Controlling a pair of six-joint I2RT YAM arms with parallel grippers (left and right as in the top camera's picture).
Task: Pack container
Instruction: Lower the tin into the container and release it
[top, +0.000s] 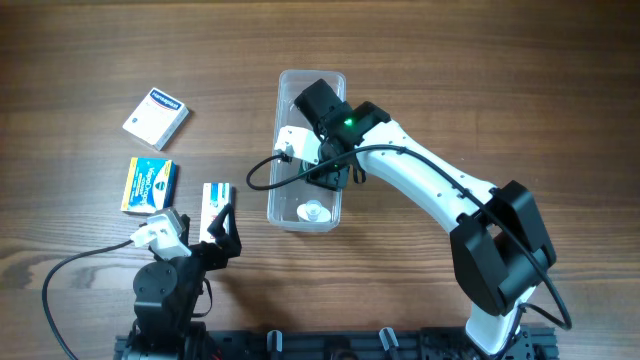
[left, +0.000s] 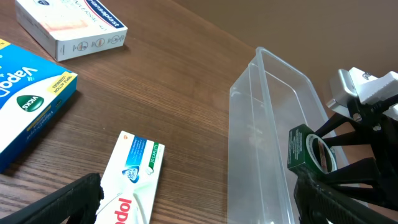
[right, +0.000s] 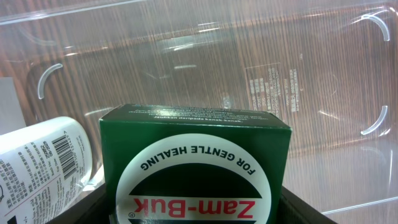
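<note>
**Right gripper (top: 330, 172) grips green box over clear container (top: 282, 190)**

The container lies directly beneath the right gripper, whose fingers clasp a green Zam-Buk box (right: 196, 168). A white bottle (right: 37, 162) lies inside, beside it. The left gripper (left: 205, 211) gapes wide, with a toothpaste box (left: 134, 180) just ahead.

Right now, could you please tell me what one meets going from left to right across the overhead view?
Blue and yellow Vicks box → long white box → clear container.
</note>
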